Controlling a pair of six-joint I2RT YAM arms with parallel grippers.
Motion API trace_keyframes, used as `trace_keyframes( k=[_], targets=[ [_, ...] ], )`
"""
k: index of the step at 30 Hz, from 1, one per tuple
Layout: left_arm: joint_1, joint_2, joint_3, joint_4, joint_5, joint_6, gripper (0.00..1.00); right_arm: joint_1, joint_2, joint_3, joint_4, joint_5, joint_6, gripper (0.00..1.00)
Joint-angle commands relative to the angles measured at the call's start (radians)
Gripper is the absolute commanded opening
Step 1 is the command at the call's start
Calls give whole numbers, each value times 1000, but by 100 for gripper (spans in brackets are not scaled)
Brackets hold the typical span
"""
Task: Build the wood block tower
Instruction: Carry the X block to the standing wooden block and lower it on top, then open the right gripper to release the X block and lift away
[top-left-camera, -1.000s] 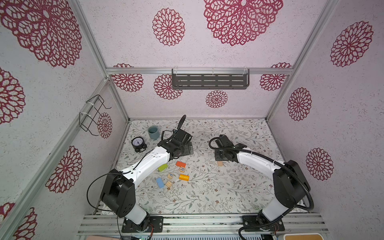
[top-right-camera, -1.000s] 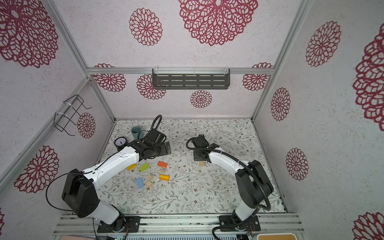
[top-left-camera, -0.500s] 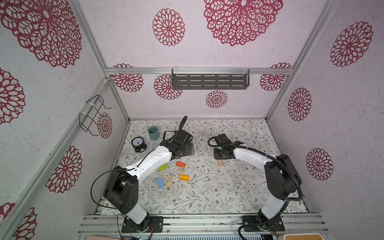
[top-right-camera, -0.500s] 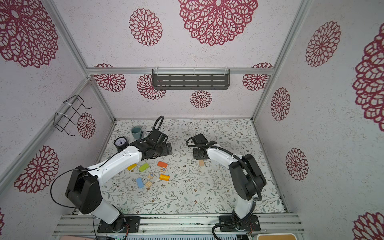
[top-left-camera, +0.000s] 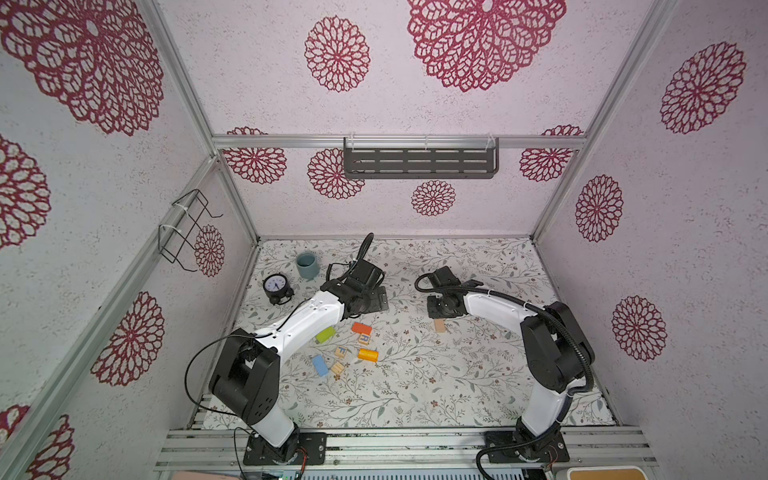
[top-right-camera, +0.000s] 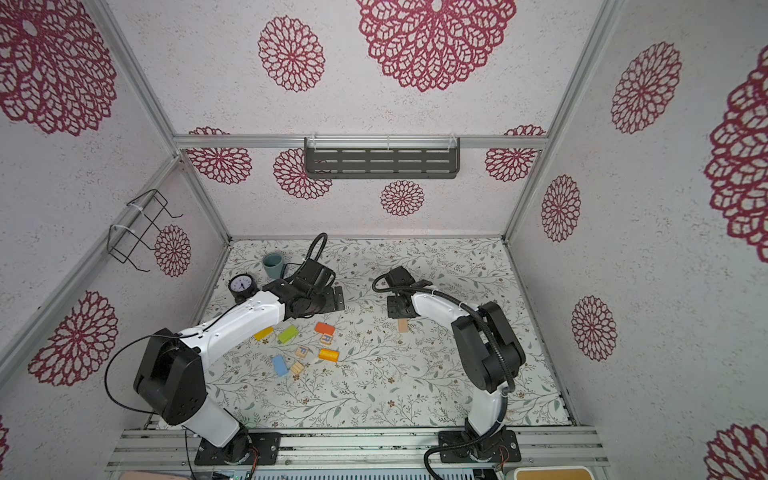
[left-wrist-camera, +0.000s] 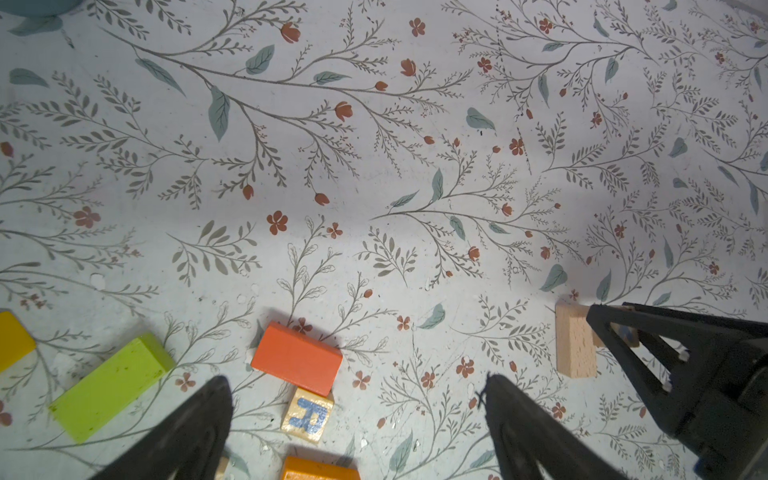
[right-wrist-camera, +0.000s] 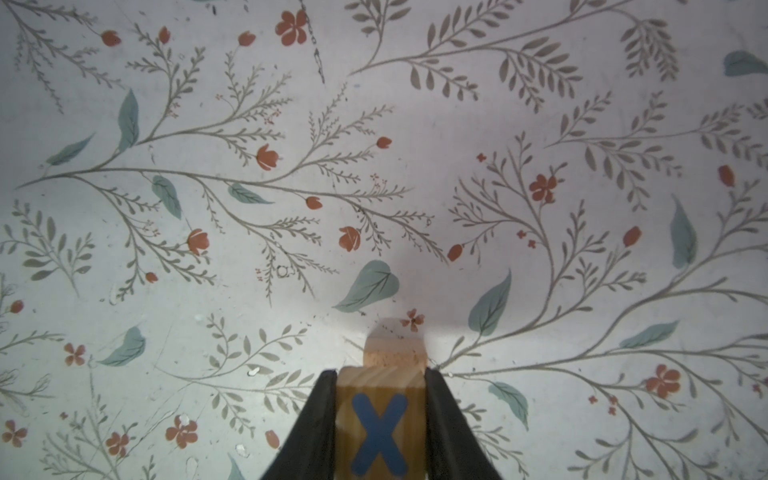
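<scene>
Still, both arms have swung their elbows in: the right hand stays clamped on the X cube right by the pale block midway across the tabletop, the left hand gapes over loose blocks toward the left edge, so no tower stands yet.

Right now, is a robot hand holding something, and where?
The right gripper's fingers pinch the X letter cube by two opposite sides; left gripper holds nothing.
</scene>
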Motion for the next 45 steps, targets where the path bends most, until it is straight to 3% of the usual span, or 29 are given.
trace_keyframes(
  k=[1,28,45],
  targets=[
    [8,12,-16,16,1,-1,97,-6,-1,2,-8,-3,-15,29],
    [9,-8,-56,23,-1,-9,97,-6,31,-24,4,6,-11,29],
    [11,-79,-78,-15,-58,-12,97,-6,7,-27,-3,4,-18,56]
  ],
)
